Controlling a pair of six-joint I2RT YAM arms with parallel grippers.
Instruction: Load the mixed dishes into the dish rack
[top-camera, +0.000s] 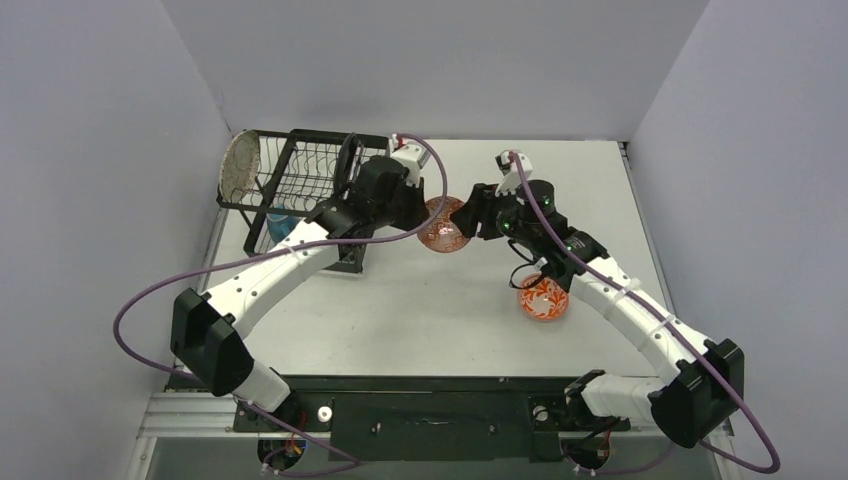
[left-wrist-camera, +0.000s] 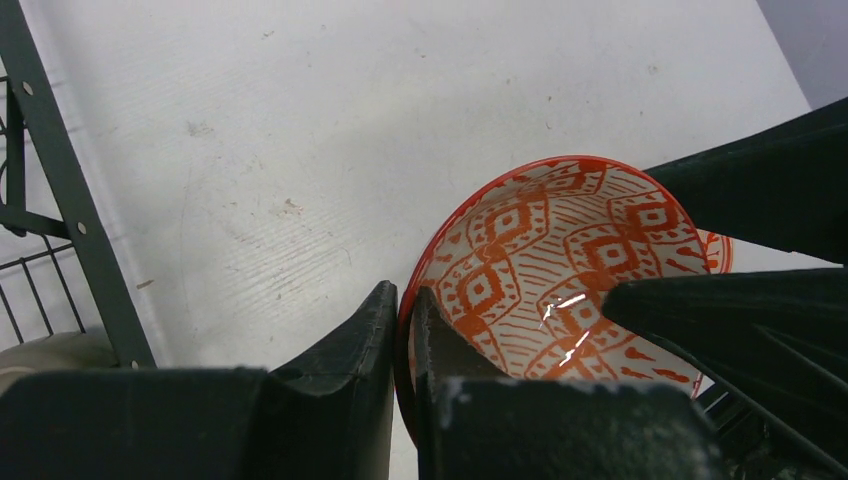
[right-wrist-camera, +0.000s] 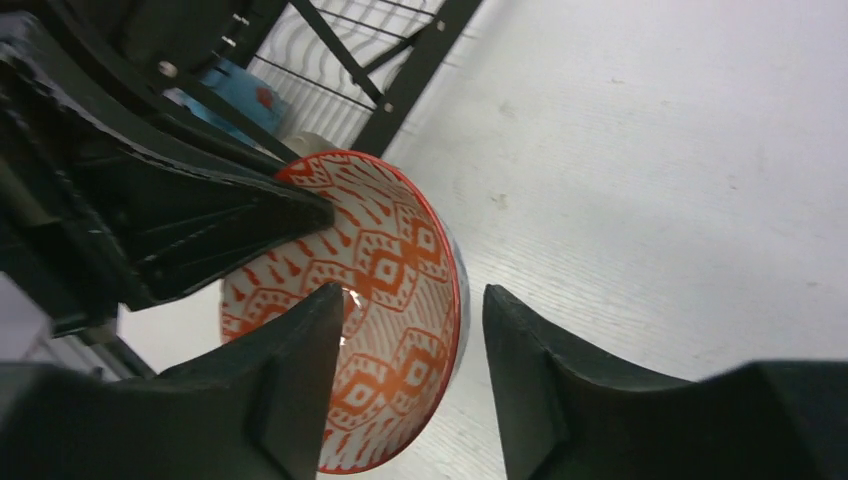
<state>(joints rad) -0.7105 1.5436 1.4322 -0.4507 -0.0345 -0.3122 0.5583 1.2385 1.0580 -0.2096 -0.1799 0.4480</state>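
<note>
The speckled plate (top-camera: 240, 166), black plate (top-camera: 348, 160) and mug (top-camera: 279, 223) sit in our dish rack (top-camera: 300, 178). Our left end effector (left-wrist-camera: 400, 302) pinches one bowl (left-wrist-camera: 560, 255) by its rim, just beside the rack. Our right end effector (right-wrist-camera: 412, 300) is spread around that rim. The other bowl (top-camera: 543, 298) waits on the bench (top-camera: 420, 325).

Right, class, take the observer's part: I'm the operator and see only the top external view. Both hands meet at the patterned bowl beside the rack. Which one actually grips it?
Observer: The left hand. Its wrist view shows it pinching the patterned bowl by the rim.
Operator: And the right hand?
Observer: Open. Its wrist view shows it straddling the rim, one finger inside the bowl.
Operator: Does the outer finger touch?
Observer: No, a strip of bare table shows between it and the rim.
</note>
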